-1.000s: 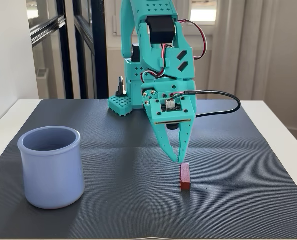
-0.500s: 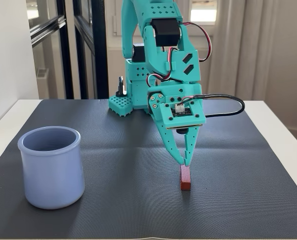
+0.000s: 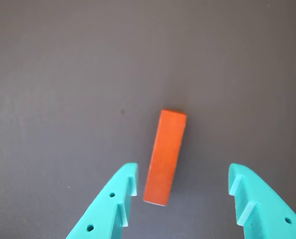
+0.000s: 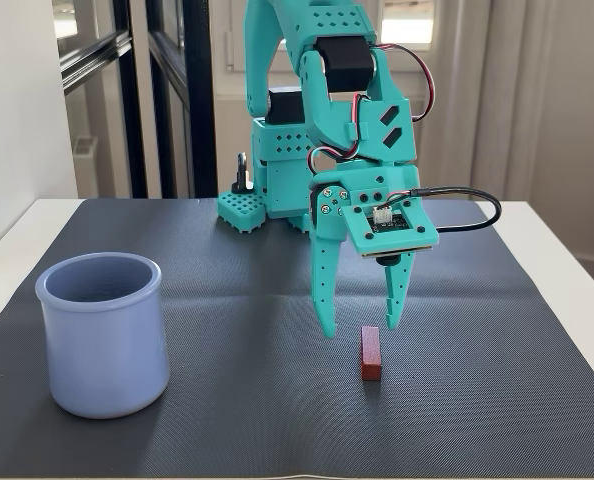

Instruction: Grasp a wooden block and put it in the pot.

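Wrist view close, straight down over mat (image 3: 63, 74); fixed view frontal, low, facing arm (image 4: 317, 90).

Dark woven mat (image 4: 497, 400) over white table (image 4: 562, 240), windows (image 4: 97, 40) behind.

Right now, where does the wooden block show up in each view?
Wrist view: the wooden block lies at centre, lower half, between the open gripper's teal fingers.
Fixed view: the block lies right of centre on the dark mat, just below the gripper.
Shared landmark: the teal fingers.
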Robot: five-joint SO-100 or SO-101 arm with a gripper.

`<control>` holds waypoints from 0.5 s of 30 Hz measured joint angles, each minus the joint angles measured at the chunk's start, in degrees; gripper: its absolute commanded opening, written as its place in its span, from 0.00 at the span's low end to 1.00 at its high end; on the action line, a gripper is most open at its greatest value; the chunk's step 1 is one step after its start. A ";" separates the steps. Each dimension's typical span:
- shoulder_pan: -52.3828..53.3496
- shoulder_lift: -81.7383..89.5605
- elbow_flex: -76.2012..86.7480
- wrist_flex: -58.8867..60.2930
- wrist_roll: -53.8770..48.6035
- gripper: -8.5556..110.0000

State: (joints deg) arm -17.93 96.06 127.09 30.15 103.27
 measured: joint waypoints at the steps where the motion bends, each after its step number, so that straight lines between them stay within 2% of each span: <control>1: 0.00 -0.09 0.00 0.00 0.00 0.26; 15: -1.58 -5.63 -2.46 0.00 0.00 0.26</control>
State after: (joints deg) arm -19.51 90.44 124.63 30.15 103.27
